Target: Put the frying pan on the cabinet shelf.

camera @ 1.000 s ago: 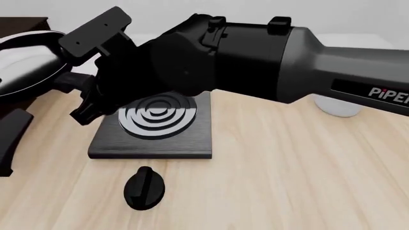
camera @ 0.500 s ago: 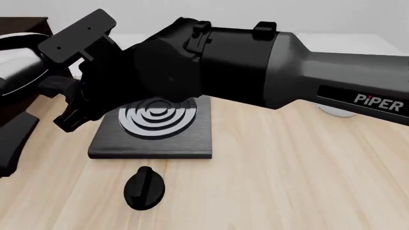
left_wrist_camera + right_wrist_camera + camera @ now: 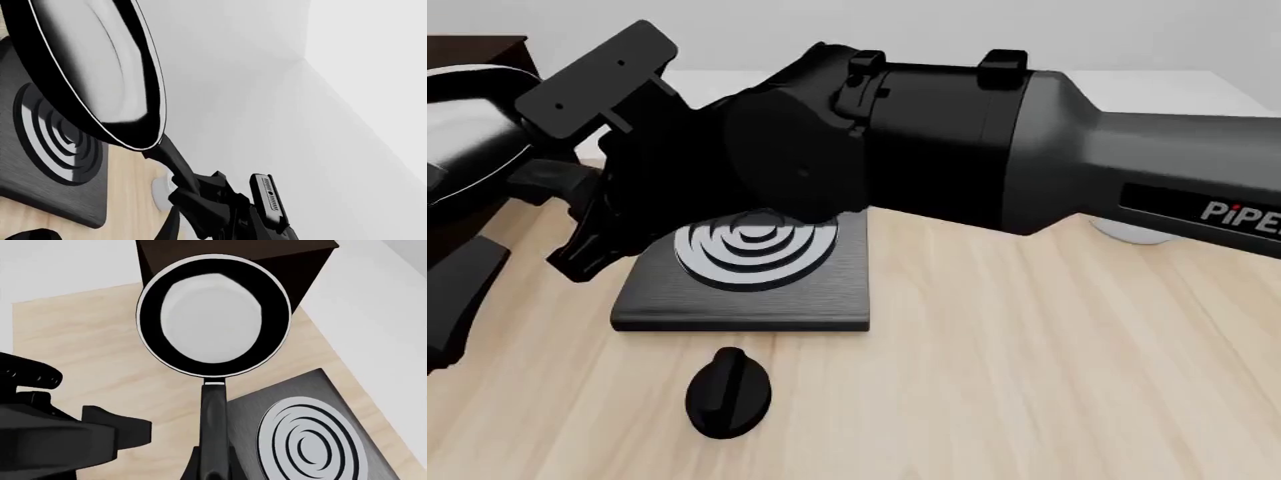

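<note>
The frying pan (image 3: 213, 315) is black with a glossy inside and a thin pale rim. My right gripper (image 3: 212, 467) is shut on its long handle (image 3: 213, 405) and holds it in the air. In the front view the pan (image 3: 457, 115) is at the far left, by the dark brown cabinet (image 3: 481, 48), with the right gripper (image 3: 585, 215) just right of it. In the right wrist view the pan's far rim overlaps the cabinet (image 3: 307, 265). The left wrist view shows the pan (image 3: 87, 65) tilted above the stove plate. The left arm (image 3: 457, 295) sits low at the left; its fingers are unclear.
A black square stove plate (image 3: 747, 265) with concentric rings lies mid-table under the right arm. A black knob (image 3: 727, 392) lies in front of it. A white bowl (image 3: 1134, 232) peeks out behind the right arm at the right. The left arm (image 3: 47, 440) is close beside the pan handle.
The right arm carried the pan left toward the cabinet, then shifted slightly back to the right. The left arm has barely moved.
</note>
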### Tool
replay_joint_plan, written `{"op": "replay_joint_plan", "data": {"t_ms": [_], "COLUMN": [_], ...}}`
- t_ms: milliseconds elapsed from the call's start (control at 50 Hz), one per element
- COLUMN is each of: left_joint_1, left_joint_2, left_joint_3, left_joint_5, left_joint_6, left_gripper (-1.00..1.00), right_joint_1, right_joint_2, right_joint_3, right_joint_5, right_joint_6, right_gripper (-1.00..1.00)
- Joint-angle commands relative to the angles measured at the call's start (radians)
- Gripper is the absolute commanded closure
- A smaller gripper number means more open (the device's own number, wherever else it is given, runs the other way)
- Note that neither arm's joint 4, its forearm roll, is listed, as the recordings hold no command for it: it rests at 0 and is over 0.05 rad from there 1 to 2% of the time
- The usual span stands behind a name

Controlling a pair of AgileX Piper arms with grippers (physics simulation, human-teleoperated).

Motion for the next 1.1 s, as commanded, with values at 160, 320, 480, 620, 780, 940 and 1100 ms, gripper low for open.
{"op": "replay_joint_plan", "data": {"t_ms": [160,320,480,620,780,940,1100], "left_joint_1": [0.001,0.008,0.012,0.013,0.015,0.014,0.014], "left_joint_2": [0.006,0.0,0.001,0.001,0.005,0.008,0.014], "left_joint_3": [0.007,0.003,0.005,0.006,0.003,0.012,0.016], "left_joint_5": [-0.008,0.0,0.0,-0.001,0.0,-0.01,-0.015], "left_joint_6": [0.0,-0.002,-0.001,-0.001,-0.001,-0.002,0.001], "left_gripper": [-1.0,-1.0,-1.0,-1.0,-1.0,-1.0,-1.0], "right_joint_1": [0.015,0.014,0.028,0.051,0.058,0.076,0.091], "right_joint_2": [-0.039,-0.056,-0.073,-0.071,-0.077,-0.076,-0.082], "right_joint_3": [-0.01,0.008,0.014,0.024,0.024,0.043,0.038], "right_joint_5": [-0.022,-0.032,-0.032,-0.037,-0.04,-0.055,-0.049], "right_joint_6": [-0.006,-0.001,0.002,0.005,0.002,0.006,0.009], "right_gripper": [1.0,1.0,1.0,1.0,1.0,1.0,1.0]}}
